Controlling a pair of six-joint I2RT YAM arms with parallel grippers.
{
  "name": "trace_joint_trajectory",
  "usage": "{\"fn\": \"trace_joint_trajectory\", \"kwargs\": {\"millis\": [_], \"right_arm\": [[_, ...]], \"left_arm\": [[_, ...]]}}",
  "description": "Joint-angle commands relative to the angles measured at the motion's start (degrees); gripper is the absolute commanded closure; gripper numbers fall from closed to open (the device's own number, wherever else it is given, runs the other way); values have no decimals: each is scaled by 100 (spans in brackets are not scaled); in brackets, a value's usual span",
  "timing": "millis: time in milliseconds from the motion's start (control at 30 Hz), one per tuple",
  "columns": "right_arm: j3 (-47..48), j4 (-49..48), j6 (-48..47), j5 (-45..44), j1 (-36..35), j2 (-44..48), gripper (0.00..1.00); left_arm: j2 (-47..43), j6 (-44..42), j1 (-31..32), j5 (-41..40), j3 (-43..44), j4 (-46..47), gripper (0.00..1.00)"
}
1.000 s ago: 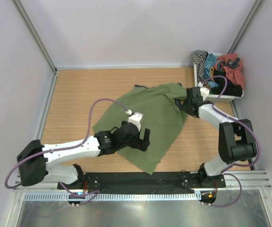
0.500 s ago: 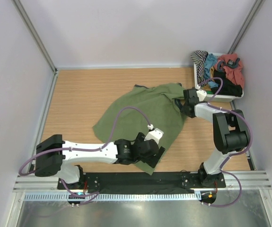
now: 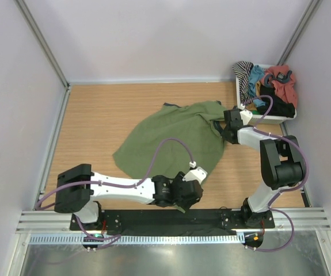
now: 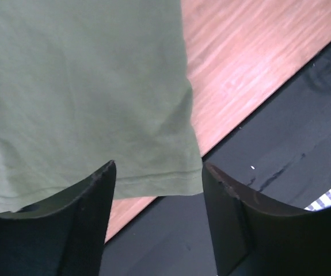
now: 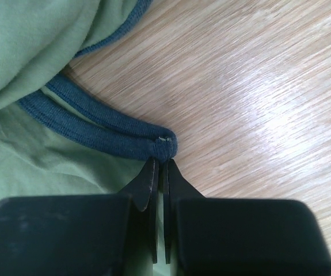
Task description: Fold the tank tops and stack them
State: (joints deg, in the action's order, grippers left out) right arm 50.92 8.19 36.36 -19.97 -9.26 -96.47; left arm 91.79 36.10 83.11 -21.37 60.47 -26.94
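The olive green tank top (image 3: 174,141) lies spread and rumpled on the wooden table. My left gripper (image 3: 191,192) is at its near hem corner by the table's front edge. In the left wrist view the left gripper (image 4: 159,167) stands open, and the hem corner (image 4: 171,178) lies between the fingers without being pinched. My right gripper (image 3: 225,130) is at the top's far right end. There the right gripper (image 5: 159,162) is shut on the top at the tip of its dark blue trim (image 5: 96,132). A black tank top (image 3: 279,107) lies bunched in the bin.
A white bin (image 3: 267,119) at the back right holds striped, teal and red garments. A black base rail (image 3: 153,218) runs along the front edge, just under the left gripper. Grey walls enclose the table on three sides.
The left arm swept from the middle of the green top down to its near hem corner, its jaws narrowing. The right gripper closed on the strap end.
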Motion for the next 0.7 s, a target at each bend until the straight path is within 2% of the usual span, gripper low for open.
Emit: {"fn": "trace_joint_trajectory", "kwargs": {"millis": [0,200,367,533,633,667], "right_arm": [[-38,-203,56,-130,12,286,99],[-99,-221,56,-95,12,383,99],[-126,-221,64,-104,20,436,99],[-178,-212,73,-148,20,506,99],[-214,-239,73,-200,20,602,99],[-222,-230,73,-192,20,611,99]], "left_arm": [[207,73,144,264,351,-144,39],[700,178,206,545,501,-268,37],[1025,240,214,845,580,-259,39],[1359,345,206,353,975,-900,56],[1351,345,48,335,1029,-1103,75],[1316,389,-5,361,994,-1068,90]]}}
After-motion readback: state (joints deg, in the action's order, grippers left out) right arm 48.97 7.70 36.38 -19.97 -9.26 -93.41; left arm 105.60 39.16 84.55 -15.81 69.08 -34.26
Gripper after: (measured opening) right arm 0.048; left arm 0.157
